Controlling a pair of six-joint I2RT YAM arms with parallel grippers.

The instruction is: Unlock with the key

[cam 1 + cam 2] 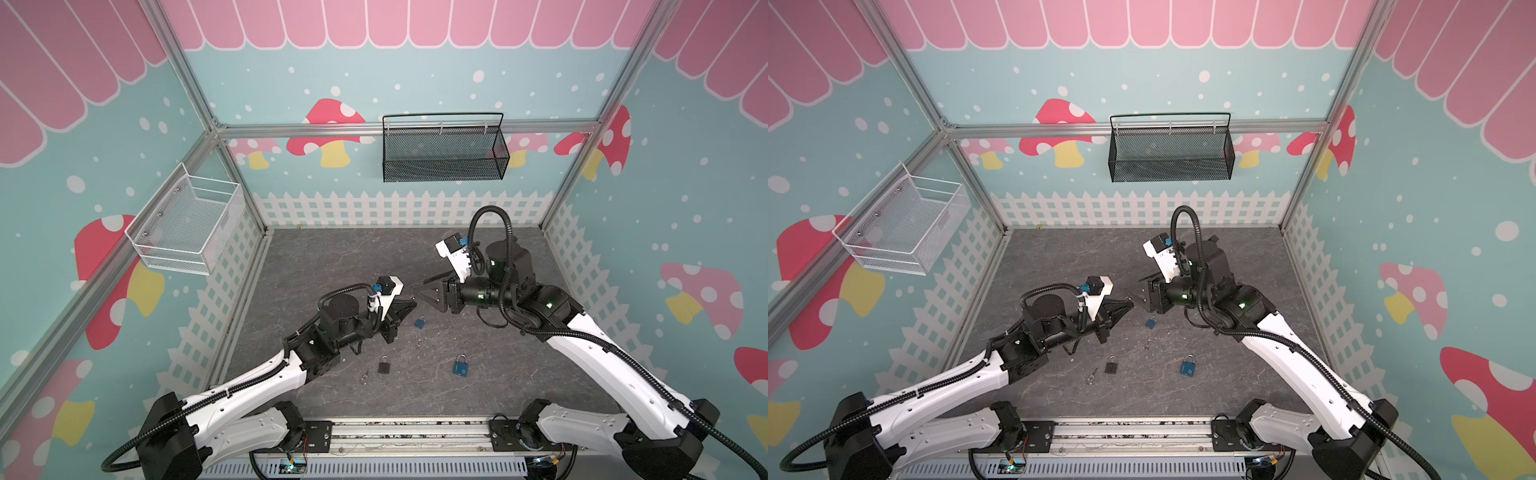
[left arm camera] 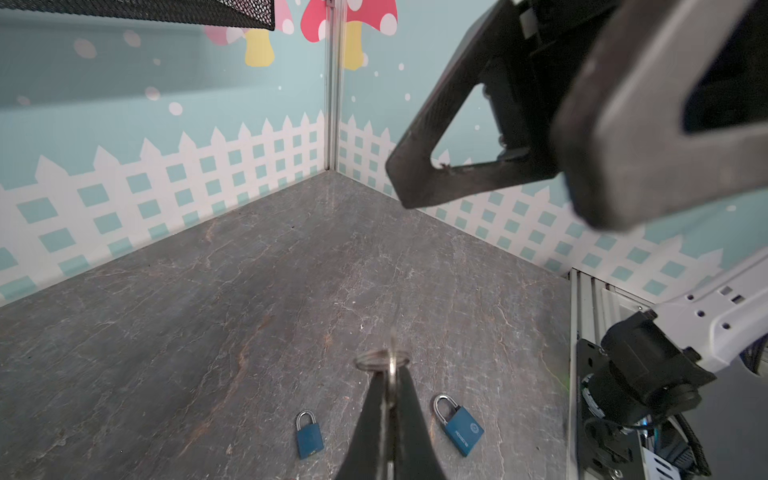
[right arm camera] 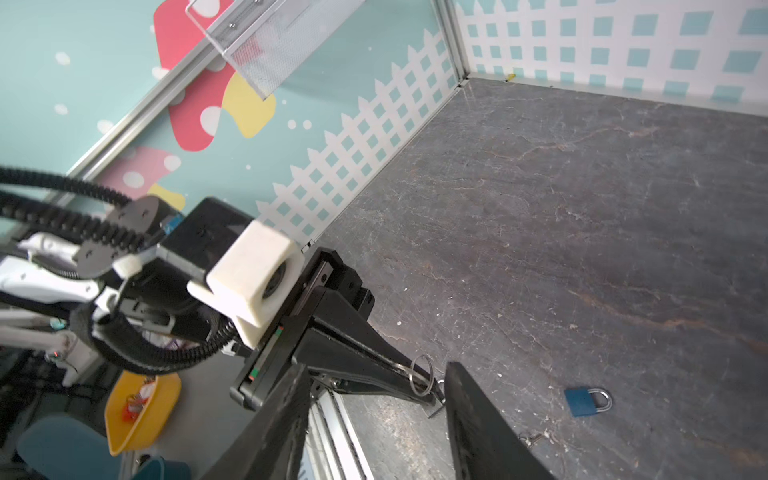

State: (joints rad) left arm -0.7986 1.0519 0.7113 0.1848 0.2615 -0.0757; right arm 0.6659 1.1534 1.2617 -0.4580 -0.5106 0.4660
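You have the key (image 2: 392, 362), silver on its ring, clamped edge-on in the left end effector (image 2: 389, 388) above the counter (image 1: 332, 257), where a small blue padlock (image 1: 420, 322), a dark padlock (image 1: 384, 365) and a larger blue padlock (image 1: 460, 367) lie flat, apart, shackles closed.

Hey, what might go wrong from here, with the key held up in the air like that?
1. The left gripper pinches the key only at its fingertips, with the ring dangling. The key may twist or slip out.
2. The open right gripper hangs very close, so closing in could knock the key loose.
3. The small blue padlock, black padlock and larger blue padlock lie loose. Nothing shows which one fits, and an unheld lock may slide.
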